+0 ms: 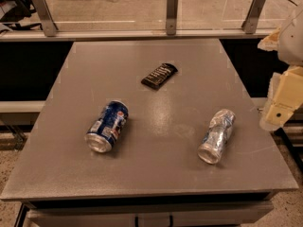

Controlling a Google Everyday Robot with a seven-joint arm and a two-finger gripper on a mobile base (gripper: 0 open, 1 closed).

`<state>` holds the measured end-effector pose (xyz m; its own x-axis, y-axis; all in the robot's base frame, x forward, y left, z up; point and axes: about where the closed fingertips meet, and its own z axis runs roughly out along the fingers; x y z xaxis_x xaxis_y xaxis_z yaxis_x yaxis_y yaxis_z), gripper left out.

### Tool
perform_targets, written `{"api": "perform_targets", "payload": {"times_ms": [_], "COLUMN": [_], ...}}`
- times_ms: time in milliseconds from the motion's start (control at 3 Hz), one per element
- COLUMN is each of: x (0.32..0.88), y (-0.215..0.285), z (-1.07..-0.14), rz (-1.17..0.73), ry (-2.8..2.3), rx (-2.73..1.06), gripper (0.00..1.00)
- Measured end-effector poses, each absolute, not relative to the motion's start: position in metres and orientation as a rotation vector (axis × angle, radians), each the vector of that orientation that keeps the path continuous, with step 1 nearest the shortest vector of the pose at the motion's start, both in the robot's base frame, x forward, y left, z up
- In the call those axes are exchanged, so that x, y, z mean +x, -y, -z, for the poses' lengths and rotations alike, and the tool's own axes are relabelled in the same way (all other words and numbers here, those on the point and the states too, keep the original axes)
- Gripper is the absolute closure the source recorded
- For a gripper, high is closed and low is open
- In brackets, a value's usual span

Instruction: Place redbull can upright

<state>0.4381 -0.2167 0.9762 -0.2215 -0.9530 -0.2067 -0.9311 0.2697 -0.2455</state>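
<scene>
Flanking redbull can [217, 135]: blue can [107, 126], packet [159, 75], hand [279, 110] at right.

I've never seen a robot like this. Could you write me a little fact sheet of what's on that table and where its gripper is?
table: grey flat top
redbull can: slim, silver, dented; lying on its side, front right
blue can: wider, dark blue; lying on its side, front left
black packet: lying flat, towards the back, near the middle
gripper: at the picture's right edge, beside the table, holding nothing, apart from the redbull can
task state: redbull can not yet upright
</scene>
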Motion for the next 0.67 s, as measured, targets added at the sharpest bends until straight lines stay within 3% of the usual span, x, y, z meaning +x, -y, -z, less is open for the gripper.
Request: {"api": "perform_targets", "payload": {"times_ms": [667], "x": [0.455], "y": [0.218], "z": [-0.961], "rz": [0.084], "ry": [-2.177], "rx": [-1.797], "gripper": [0.00]}}
